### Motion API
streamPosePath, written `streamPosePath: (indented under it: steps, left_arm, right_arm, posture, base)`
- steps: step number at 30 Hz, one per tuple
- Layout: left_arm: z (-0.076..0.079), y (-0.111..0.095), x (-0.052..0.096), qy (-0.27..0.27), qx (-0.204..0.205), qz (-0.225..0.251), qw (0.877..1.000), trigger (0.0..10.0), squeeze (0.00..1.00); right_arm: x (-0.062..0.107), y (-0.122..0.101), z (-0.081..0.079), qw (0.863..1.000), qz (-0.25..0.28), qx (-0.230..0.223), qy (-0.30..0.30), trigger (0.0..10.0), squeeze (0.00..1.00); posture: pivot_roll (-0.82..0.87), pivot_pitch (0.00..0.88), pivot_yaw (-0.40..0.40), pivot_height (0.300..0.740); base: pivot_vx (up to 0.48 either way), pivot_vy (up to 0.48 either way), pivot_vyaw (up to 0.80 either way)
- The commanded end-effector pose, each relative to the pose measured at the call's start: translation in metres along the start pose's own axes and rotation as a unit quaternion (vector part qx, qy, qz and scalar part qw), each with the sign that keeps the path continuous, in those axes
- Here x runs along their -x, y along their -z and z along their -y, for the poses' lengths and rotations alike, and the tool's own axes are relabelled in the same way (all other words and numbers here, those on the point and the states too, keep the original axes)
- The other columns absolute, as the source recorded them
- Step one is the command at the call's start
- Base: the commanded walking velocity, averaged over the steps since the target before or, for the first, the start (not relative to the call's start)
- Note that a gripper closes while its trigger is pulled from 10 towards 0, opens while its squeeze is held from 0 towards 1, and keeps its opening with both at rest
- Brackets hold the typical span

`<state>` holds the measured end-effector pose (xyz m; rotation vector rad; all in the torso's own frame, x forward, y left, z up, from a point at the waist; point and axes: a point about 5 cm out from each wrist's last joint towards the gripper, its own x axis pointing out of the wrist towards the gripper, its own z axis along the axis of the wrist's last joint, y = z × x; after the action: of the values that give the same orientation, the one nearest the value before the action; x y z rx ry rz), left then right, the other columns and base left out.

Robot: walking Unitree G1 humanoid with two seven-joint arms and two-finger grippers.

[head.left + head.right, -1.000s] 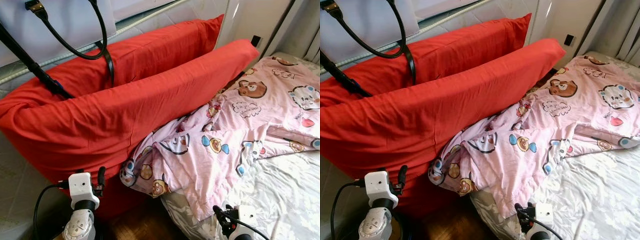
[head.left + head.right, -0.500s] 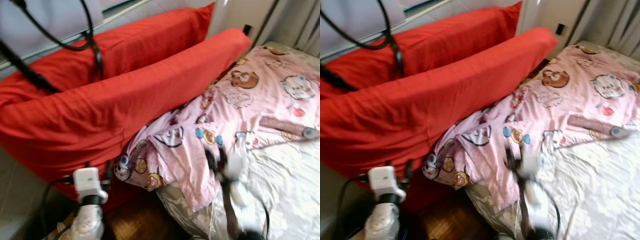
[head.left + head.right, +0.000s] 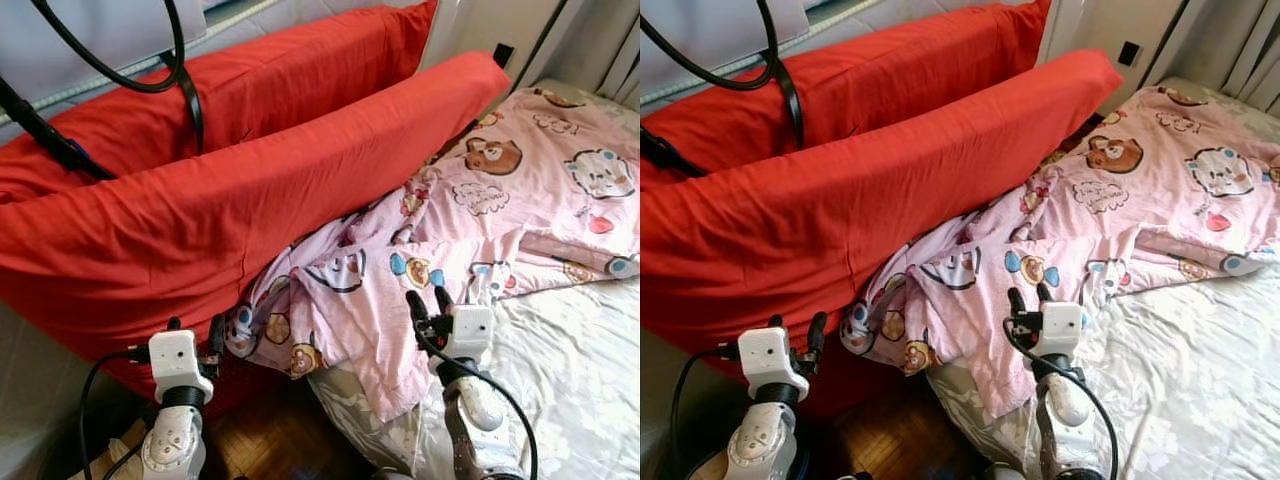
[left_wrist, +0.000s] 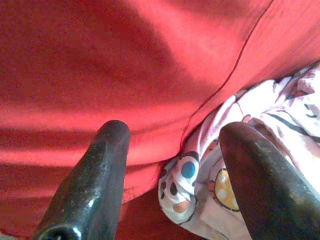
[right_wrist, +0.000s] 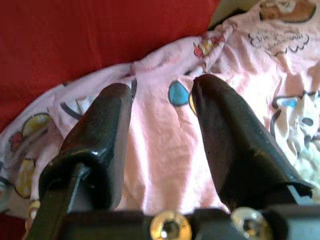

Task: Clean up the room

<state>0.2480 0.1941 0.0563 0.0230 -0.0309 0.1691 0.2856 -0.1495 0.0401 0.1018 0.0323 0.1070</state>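
A pink cartoon-print blanket [image 3: 500,220] lies rumpled on the bed, one corner hanging over the bed's near edge against a long red pillow [image 3: 250,200]. The pillow [image 3: 300,80] is folded, its rear half standing behind the front half. My right gripper [image 3: 427,302] is open, raised just over the blanket's hanging part, and the right wrist view has its fingers [image 5: 220,135] spread above the pink cloth [image 5: 160,150]. My left gripper [image 3: 195,328] is open and low, close to the underside of the pillow's front half. Between its fingers [image 4: 95,175] are the red cloth [image 4: 125,60] and the blanket's corner [image 4: 200,175].
A white patterned bedsheet [image 3: 580,370] covers the mattress at the right. Dark wooden floor [image 3: 270,440] lies between the pillow and the bed. Black bag straps [image 3: 185,80] hang over the pillow's rear half. A wall socket [image 3: 503,55] and a curtain [image 3: 610,50] are at the back right.
My right arm has come up from the bottom edge to the blanket's hanging corner. The camera shifted a little; the left gripper stays low by the red pillow.
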Motion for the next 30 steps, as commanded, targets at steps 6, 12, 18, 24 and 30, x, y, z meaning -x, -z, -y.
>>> streamPosePath:
  steps: [6, 12, 18, 24, 30]
  left_arm:
    - [-0.0030, 0.0040, 0.0058, -0.005, -0.007, -0.016, 1.000, 10.0, 0.00]
    - [-0.0036, 0.0043, 0.0056, -0.009, -0.004, -0.021, 1.000, 10.0, 0.00]
    - [-0.0025, 0.0061, 0.0058, -0.008, 0.002, -0.030, 1.000, 10.0, 0.00]
    - [-0.0020, 0.0055, 0.0056, -0.007, -0.001, -0.029, 1.000, 10.0, 0.00]
    - [-0.0015, 0.0049, 0.0052, -0.005, -0.002, -0.029, 1.000, 10.0, 0.00]
  right_arm:
    - [0.0064, 0.0078, -0.0008, 1.000, -0.022, 0.002, 0.002, 10.0, 0.00]
    - [0.0071, 0.0062, -0.0005, 1.000, -0.019, -0.002, 0.004, 10.0, 0.00]
    - [0.0071, 0.0071, 0.0003, 1.000, -0.023, -0.002, 0.006, 10.0, 0.00]
    - [0.0072, 0.0078, 0.0003, 1.000, -0.027, -0.002, 0.004, 10.0, 0.00]
    - [0.0054, 0.0109, -0.0009, 0.999, -0.044, 0.002, 0.000, 10.0, 0.00]
  posture:
    - [-0.02, 0.229, -0.029, 0.710]
    - [-0.02, 0.227, -0.030, 0.710]
    - [-0.02, 0.227, -0.032, 0.710]
    - [-0.02, 0.227, -0.033, 0.710]
    - [-0.02, 0.229, -0.032, 0.681]
  base:
    - [0.000, 0.000, 0.00]
    - [0.000, 0.000, 0.00]
    - [0.000, 0.320, 0.00]
    - [0.000, 0.217, 0.00]
    - [0.000, 0.000, 0.00]
